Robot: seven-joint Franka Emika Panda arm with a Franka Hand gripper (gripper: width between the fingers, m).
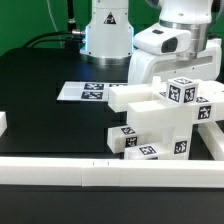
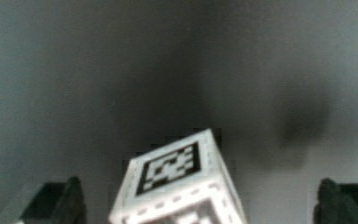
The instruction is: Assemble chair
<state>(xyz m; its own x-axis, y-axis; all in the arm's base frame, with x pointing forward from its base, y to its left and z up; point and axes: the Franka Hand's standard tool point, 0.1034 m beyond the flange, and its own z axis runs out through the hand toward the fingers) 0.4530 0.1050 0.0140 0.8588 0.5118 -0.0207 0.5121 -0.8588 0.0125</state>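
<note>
Chair mostly built, gripper low behind it w/ nothing held.

Nearest: long low white border rail (image 1: 100, 172); behind it the chunky white plastic chair (image 1: 165, 125), pieces joined, by exterior view's right; gripper (image 2: 202, 200) fingers spread wide over a tagged post. Remaining parts: can't tell.

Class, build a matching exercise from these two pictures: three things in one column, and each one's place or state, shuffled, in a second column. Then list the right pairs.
Column one:
1. chunky white plastic chair with black-and-white tags
2. thin flat white marker board
3. two-finger gripper

Column two:
A. jaws open, holding nothing
B. lying flat on the black table, toward the exterior view's left
C. standing at the exterior view's right, near the front rail

Pairs: 1-C, 2-B, 3-A
</note>
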